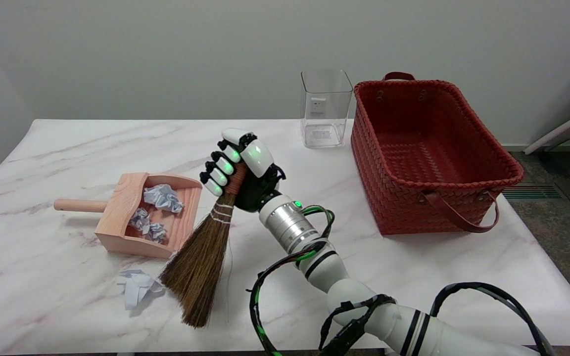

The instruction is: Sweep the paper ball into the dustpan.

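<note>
My right hand (240,168) grips the handle of a small brown broom (201,264) near the table's middle, fingers wrapped around it. The bristles slant down to the left and their tips reach the table near the front edge. A crumpled white paper ball (136,288) lies on the table just left of the bristles, in front of the dustpan. The wooden dustpan (126,195) lies to the left, its handle pointing left, with several crumpled paper balls (162,197) inside it.
A red woven basket (433,158) with handles stands at the right. A clear square plastic container (325,109) stands behind the hand, by the basket. The marble tabletop (67,148) ends close below the broom.
</note>
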Controlling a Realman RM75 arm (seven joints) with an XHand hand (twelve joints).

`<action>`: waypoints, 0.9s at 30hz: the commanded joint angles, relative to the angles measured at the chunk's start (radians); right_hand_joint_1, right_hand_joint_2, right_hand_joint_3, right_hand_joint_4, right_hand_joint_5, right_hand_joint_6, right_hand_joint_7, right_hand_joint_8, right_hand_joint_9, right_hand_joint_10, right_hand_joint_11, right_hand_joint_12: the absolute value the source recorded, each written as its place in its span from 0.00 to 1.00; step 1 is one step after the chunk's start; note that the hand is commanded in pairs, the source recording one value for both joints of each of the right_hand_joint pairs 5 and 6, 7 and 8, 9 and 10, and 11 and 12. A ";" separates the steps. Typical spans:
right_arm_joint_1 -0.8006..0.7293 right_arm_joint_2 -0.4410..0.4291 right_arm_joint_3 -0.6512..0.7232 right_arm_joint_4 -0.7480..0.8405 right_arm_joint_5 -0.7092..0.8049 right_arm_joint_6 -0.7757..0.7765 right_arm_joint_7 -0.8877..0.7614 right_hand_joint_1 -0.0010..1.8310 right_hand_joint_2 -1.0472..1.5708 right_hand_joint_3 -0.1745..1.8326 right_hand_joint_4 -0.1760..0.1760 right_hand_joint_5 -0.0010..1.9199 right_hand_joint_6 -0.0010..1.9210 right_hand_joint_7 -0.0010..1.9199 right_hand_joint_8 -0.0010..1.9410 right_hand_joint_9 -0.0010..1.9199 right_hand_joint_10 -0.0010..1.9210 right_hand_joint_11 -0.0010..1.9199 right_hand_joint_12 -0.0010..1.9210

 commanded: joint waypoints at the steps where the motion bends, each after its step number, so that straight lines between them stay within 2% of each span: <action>1: -0.039 0.099 0.036 0.060 -0.017 0.104 0.001 0.38 0.98 0.58 0.50 1.00 1.00 1.00 0.99 1.00 1.00 0.96 0.96; 12: -0.069 0.193 0.137 0.123 -0.016 0.137 -0.044 0.38 0.99 0.58 0.50 1.00 1.00 1.00 0.99 1.00 1.00 0.96 0.96; 27: -0.022 0.199 0.208 0.079 -0.016 0.128 -0.048 0.39 1.00 0.59 0.50 1.00 1.00 1.00 0.99 1.00 1.00 0.95 0.95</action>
